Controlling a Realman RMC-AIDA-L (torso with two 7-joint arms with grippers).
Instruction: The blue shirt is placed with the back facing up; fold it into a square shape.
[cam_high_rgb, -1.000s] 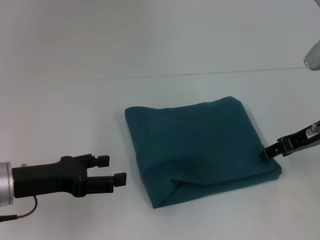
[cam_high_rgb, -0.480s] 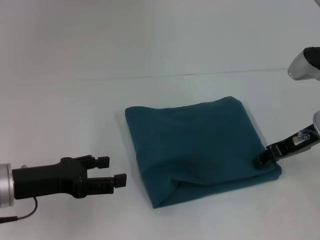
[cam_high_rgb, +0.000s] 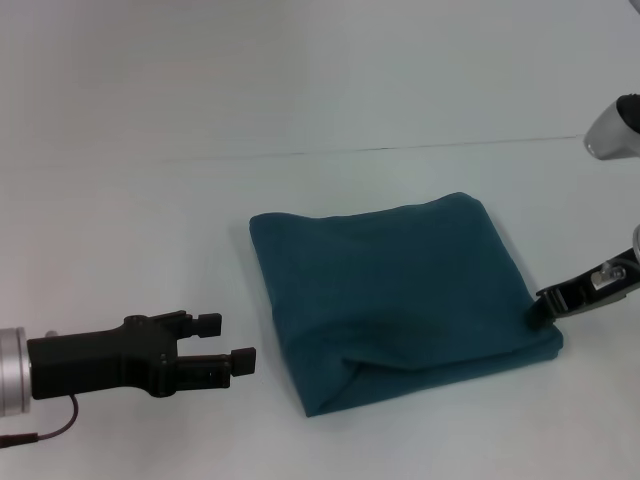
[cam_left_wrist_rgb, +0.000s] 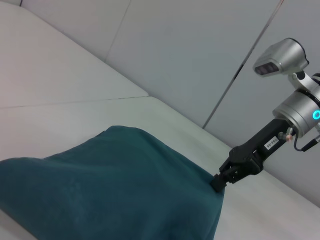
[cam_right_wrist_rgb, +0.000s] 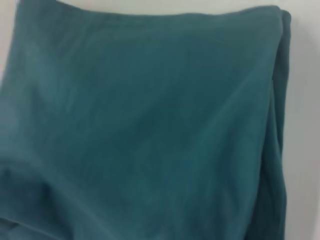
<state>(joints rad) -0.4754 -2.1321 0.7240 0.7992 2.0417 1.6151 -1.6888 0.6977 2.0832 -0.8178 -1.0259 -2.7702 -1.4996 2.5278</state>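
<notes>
The blue shirt (cam_high_rgb: 400, 290) lies folded into a rough square on the white table, plain side up, with a small bulge at its near edge. It also shows in the left wrist view (cam_left_wrist_rgb: 100, 185) and fills the right wrist view (cam_right_wrist_rgb: 150, 125). My right gripper (cam_high_rgb: 543, 308) is at the shirt's right near corner, with its tip touching the cloth edge. It is still partly open and closing. My left gripper (cam_high_rgb: 225, 340) is open and empty, low over the table to the left of the shirt and apart from it.
The white table (cam_high_rgb: 150, 230) extends around the shirt, with a seam line (cam_high_rgb: 400, 147) running across behind it. A grey wall (cam_left_wrist_rgb: 190, 55) stands behind the table's far side.
My right gripper's tip pushed in along the shirt's right edge, then drew back to the right. The left gripper dropped very slightly. The shirt has not moved.
</notes>
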